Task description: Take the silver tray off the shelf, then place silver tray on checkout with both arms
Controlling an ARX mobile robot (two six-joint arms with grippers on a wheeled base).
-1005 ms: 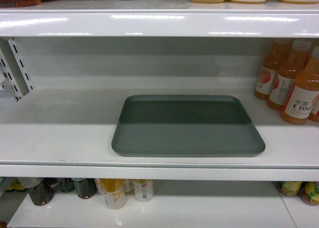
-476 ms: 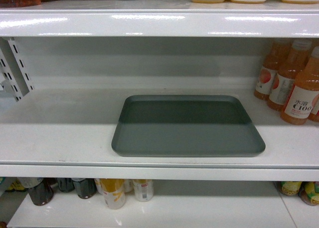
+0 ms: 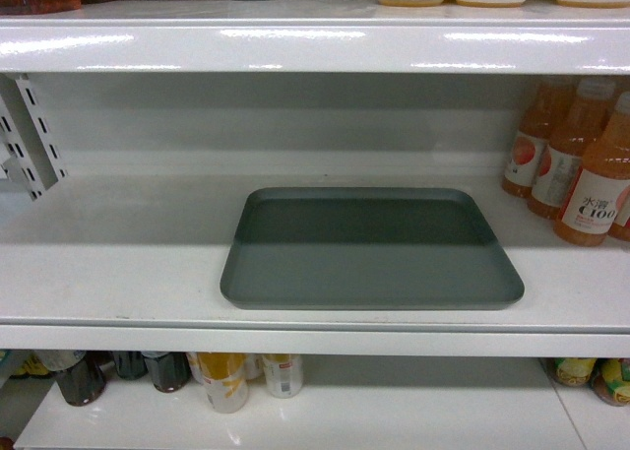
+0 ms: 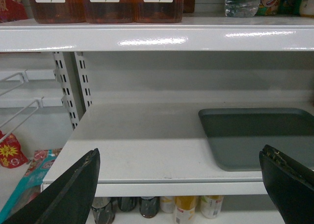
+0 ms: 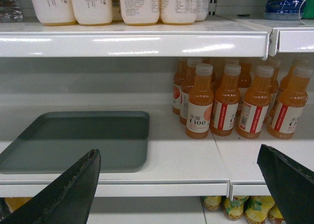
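Both claws stand wide apart and hold nothing. My left gripper (image 4: 179,185) shows its two black fingers at the lower corners of the left wrist frame, with open air between them; my right gripper (image 5: 179,185) shows the same spread at the lower corners of the right wrist frame. Neither claw appears in the head frame.

Location of the dark grey-green tray (image 3: 372,248): it lies flat on the shelf (image 3: 118,263), in the centre of the head frame, slightly right of middle, with its near edge close to the shelf's front lip. It touches nothing else. Orange juice bottles (image 3: 591,164) stand at the right edge of the frame, near the tray's far right corner but apart from it.

Governing relation: the tray's long axis runs left to right across the frame, parallel to the front lip. In the left wrist frame the tray sits at centre right, so it lies ahead of and to the right of my left claw. In the right wrist frame it sits at lower left, so it lies ahead of and to the left of my right claw. Neither arm is clearly nearer. My judgement: each claw should close inward on its own short end of the tray, the right one keeping clear of the bottles
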